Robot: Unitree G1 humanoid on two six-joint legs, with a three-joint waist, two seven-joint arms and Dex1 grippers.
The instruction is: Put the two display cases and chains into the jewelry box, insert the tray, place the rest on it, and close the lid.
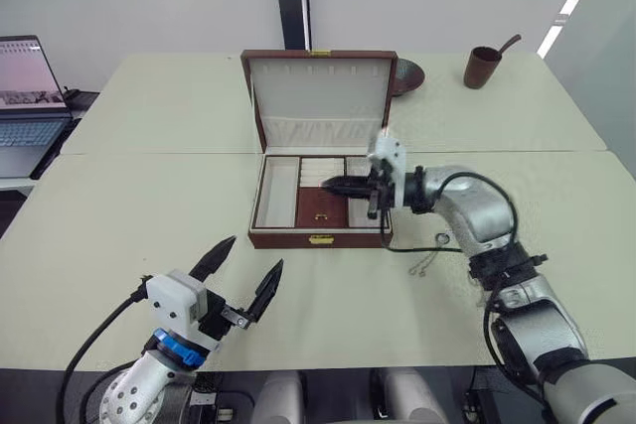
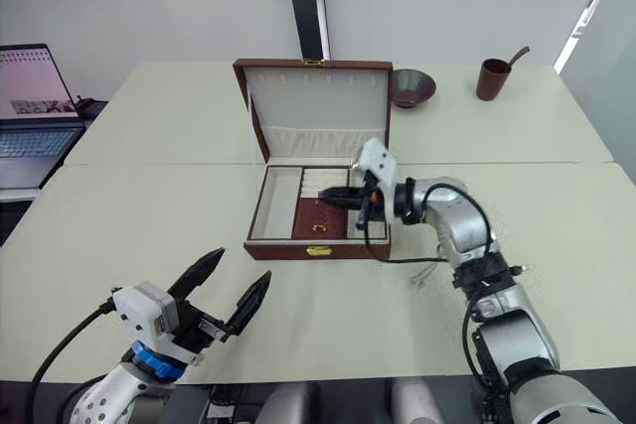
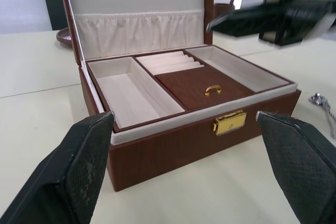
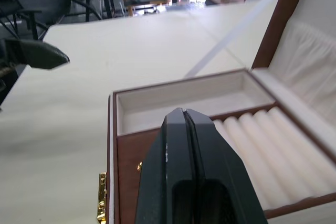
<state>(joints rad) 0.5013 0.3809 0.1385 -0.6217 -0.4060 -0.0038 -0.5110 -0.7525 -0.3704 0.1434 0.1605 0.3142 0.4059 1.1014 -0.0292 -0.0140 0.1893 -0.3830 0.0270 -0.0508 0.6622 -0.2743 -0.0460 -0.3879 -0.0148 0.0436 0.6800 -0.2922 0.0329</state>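
Beneath my right pincer (image 1: 333, 185), clenched on nothing, sits the open jewelry box (image 1: 320, 235), its tray (image 3: 202, 85) already seated; the compartments look empty. A chain (image 1: 429, 253) lies on the table on the near side of my wrist, presumably next. My left pincer (image 1: 241, 269) hangs released, well short of the box.

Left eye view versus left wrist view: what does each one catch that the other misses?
Left eye view adds the laptop. Left wrist view adds no new thing, just a close, low look at the ring rolls and gold handle. Both share the open box, the chain beside it, the open left tool and the shut right tool over the box.
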